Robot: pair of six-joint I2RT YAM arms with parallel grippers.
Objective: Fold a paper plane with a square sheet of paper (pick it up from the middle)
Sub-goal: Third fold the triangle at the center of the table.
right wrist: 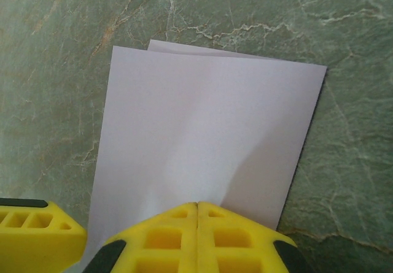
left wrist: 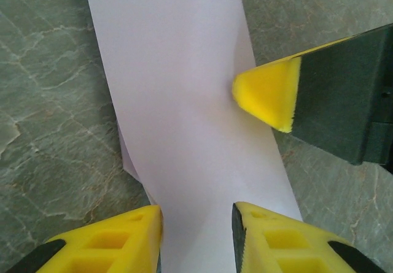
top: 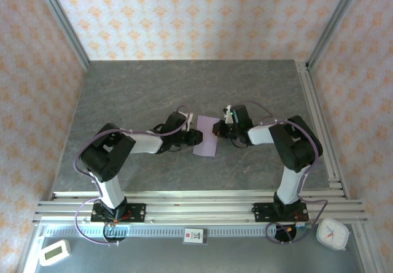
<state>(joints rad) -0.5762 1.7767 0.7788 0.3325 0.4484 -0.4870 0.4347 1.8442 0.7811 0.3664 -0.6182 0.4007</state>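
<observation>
Square sheet of paper (top: 206, 136), lilac, folded double, left pincer (left wrist: 196, 216) apart, right pincer (right wrist: 197, 208) together

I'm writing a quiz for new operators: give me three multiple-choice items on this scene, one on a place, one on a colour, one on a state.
1. Where is the sheet of paper?
A) on the table between the left gripper and the right gripper
B) beside the left arm's base
C) against the back wall
2. What colour is the paper?
A) green
B) pale lilac
C) orange
3. How are the right gripper's fingers?
A) wide apart
B) shut together
C) bent sideways
Answers: 1A, the top view shows it between them; 2B, lilac in all views; 3B, the tips meet without a gap.
</observation>
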